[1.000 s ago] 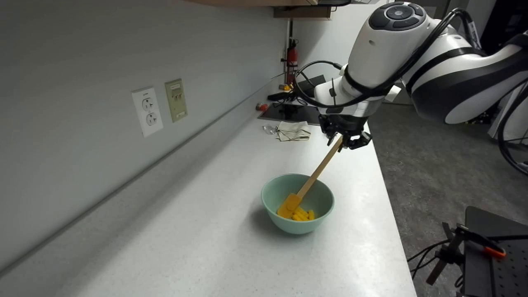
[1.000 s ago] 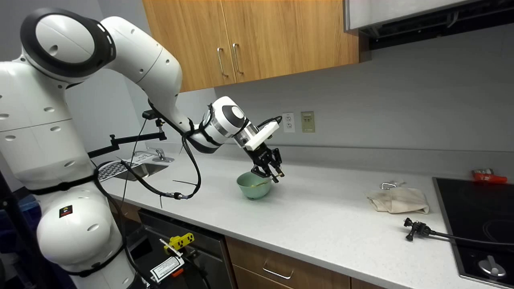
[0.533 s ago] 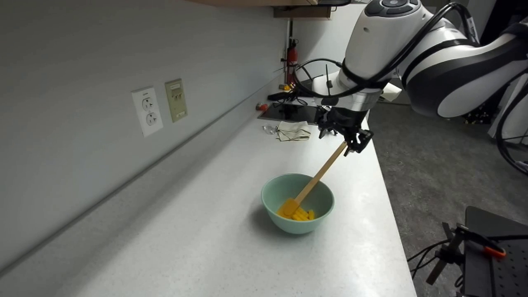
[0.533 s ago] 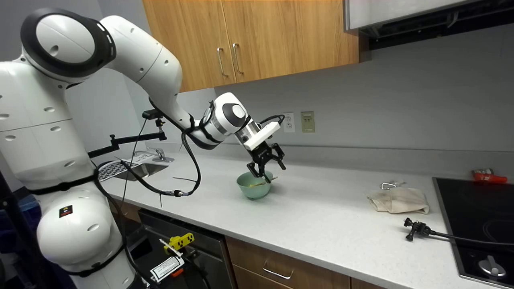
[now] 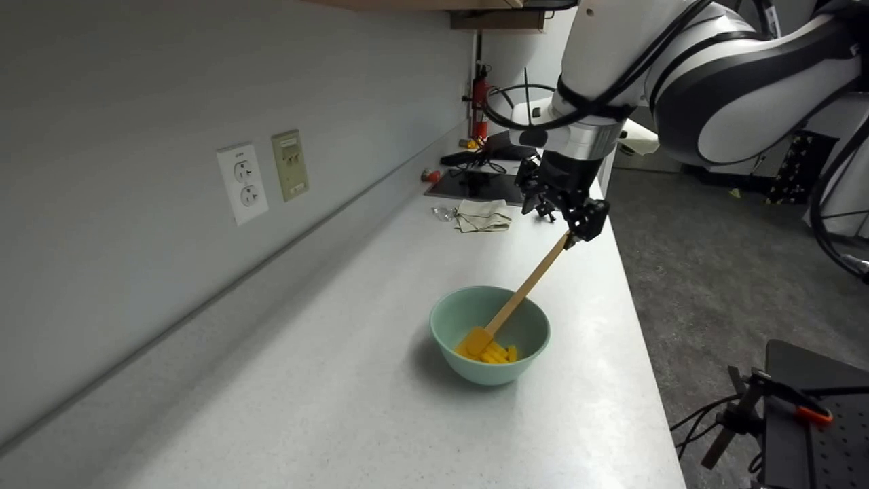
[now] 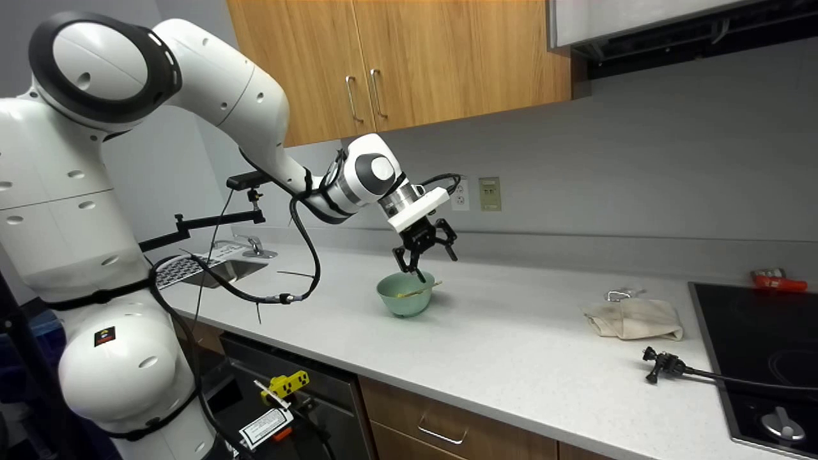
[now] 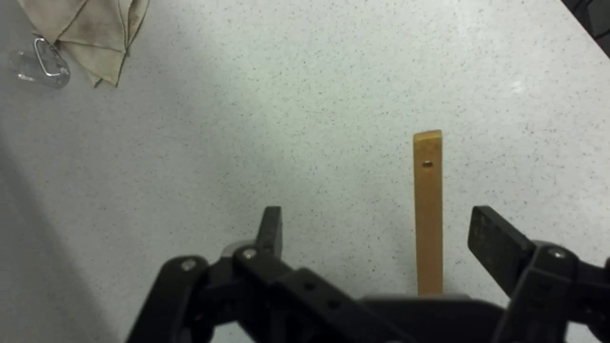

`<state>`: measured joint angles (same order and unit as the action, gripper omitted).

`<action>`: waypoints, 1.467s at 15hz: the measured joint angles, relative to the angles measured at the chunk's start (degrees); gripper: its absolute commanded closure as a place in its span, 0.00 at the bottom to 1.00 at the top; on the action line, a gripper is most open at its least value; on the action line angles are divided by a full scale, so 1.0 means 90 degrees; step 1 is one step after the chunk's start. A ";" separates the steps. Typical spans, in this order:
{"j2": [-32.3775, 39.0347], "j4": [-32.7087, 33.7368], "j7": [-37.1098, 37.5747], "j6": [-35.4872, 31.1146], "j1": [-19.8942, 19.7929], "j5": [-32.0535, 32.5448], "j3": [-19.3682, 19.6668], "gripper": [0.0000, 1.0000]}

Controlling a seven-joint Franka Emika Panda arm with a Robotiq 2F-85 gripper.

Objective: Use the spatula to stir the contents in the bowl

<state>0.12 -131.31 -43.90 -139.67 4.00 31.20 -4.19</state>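
Observation:
The spatula leans in the bowl, its wooden handle (image 5: pixel 529 282) resting across the rim and its orange-yellow head (image 5: pixel 477 339) down inside. Pale green, the bowl (image 5: pixel 489 373) stands upright on the counter; an exterior view also shows the bowl (image 6: pixel 404 308) beneath my arm. Yellow pieces, the contents (image 5: pixel 499 354), lie at the bottom beside the spatula head. My gripper (image 6: pixel 438 268) hangs above the handle with jaws spread wide. In the wrist view nothing is held by the gripper (image 7: pixel 376 224); the spatula handle (image 7: pixel 429 214) appears below, nearer the right finger. The wrist view does not show the bowl.
A folded beige cloth (image 6: pixel 632 317) and a clear item with a metal clip (image 7: pixel 50 62) lie on the counter near the black cooktop (image 6: pixel 760 338). A black mount on a stalk (image 6: pixel 668 365) sits by the cooktop. Behind is the wall, with cabinets (image 6: pixel 409 64) overhead.
The gripper has let go of the spatula handle, opened wide, and risen away from it. The handle has swung slightly to the side and now rests on the bowl; the bowl has not moved.

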 measured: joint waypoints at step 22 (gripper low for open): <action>-0.1580 0.0613 0.1607 0.2557 -0.0137 -0.3166 0.0721 0.00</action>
<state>-14.10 -125.79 -29.44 -116.66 2.77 2.71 2.29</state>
